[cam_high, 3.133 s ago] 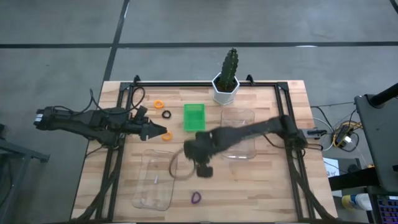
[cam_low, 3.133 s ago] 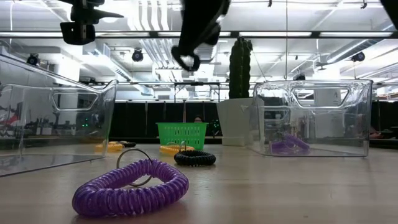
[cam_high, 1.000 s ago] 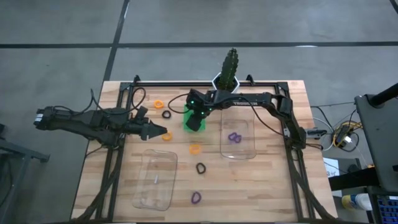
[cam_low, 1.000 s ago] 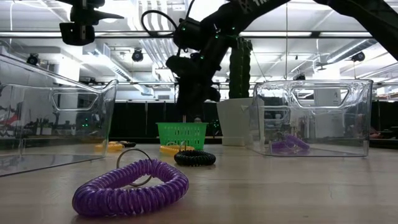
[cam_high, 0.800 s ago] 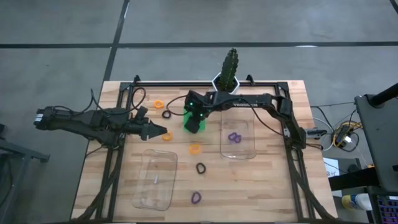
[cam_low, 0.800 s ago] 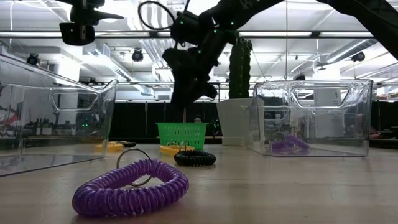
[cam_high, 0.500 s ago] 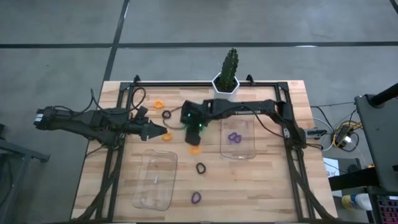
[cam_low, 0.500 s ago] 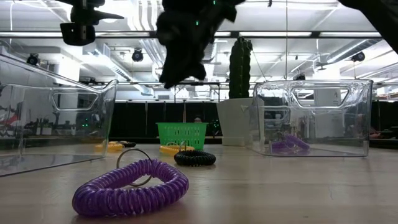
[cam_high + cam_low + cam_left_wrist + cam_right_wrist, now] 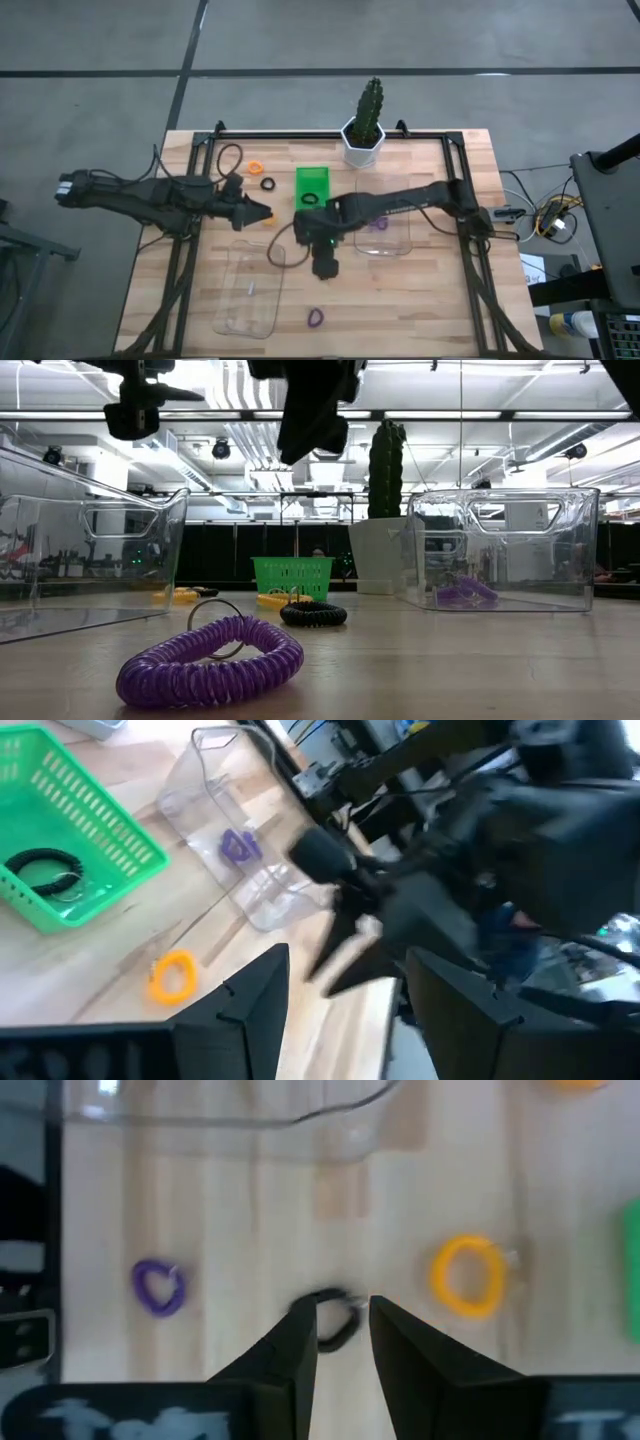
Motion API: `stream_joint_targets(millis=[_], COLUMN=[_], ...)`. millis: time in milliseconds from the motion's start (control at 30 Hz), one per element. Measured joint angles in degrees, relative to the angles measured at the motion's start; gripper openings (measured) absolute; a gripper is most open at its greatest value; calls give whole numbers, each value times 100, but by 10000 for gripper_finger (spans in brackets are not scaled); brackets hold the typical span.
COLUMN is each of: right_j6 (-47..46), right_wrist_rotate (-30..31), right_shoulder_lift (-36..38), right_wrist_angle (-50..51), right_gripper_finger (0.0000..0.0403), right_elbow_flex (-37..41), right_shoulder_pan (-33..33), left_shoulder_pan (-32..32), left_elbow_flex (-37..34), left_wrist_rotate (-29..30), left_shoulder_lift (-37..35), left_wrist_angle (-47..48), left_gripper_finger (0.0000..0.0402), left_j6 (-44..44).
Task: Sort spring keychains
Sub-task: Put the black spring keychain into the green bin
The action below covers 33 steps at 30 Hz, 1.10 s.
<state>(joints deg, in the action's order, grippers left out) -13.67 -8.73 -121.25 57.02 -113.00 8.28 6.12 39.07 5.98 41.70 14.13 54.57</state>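
High view: the right gripper (image 9: 324, 262) hangs mid-table above the black spring keychain, hiding it; the left gripper (image 9: 262, 213) waits far left.

Low view: the black spring keychain (image 9: 313, 614) lies flat on the table.

Right wrist view: the narrowly parted fingers (image 9: 288, 1342) straddle that keychain directly ahead, not yet gripping.

Left wrist view: its own fingers (image 9: 250, 1005) are about half open, empty.

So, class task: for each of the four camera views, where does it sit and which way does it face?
High view: overhead, straight down; both arms, green tray.
Low view: tabletop height, level across; purple keychain nearest, arms overhead.
Left wrist view: forward past left claw towards the right arm.
Right wrist view: down past right claw at black keychain.
Shared: the tray also shows in low and left wrist views.
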Motion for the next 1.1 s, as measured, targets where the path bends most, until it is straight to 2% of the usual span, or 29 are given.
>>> stream_joint_targets(millis=[300, 467, 633, 833, 967, 1100], right_j6=[-668, -1042, -1280, -1600, -1373, -1231], right_wrist_rotate=[431, 468, 1068, 1347, 1478, 1083], right_shoulder_lift=[37, 44, 124, 120, 118, 114], right_wrist_angle=[677, 862, 868, 717, 430, -9], right_gripper_finger=[67, 60, 53, 55, 65, 84], right_elbow_flex=[-19, -10, -8, 74, 228, 511], right_shoulder_pan=[597, 942, 1329, 1407, 1394, 1189], left_shoulder_pan=[-4, -4, -4, -6, -17, -25], left_elbow_flex=[330, 811, 1320, 1648, 1767, 1794], left_wrist_rotate=[-269, -490, -743, -792, -800, -800], left_shoulder_lift=[1081, 1756, 2370, 2760, 2772, 2602], left_wrist_angle=[3, 258, 701, 958, 1049, 1103], left_gripper_finger=[195, 195, 195, 195, 195, 195], left_j6=[-369, -770, -1224, -1579, -1514, -1398])
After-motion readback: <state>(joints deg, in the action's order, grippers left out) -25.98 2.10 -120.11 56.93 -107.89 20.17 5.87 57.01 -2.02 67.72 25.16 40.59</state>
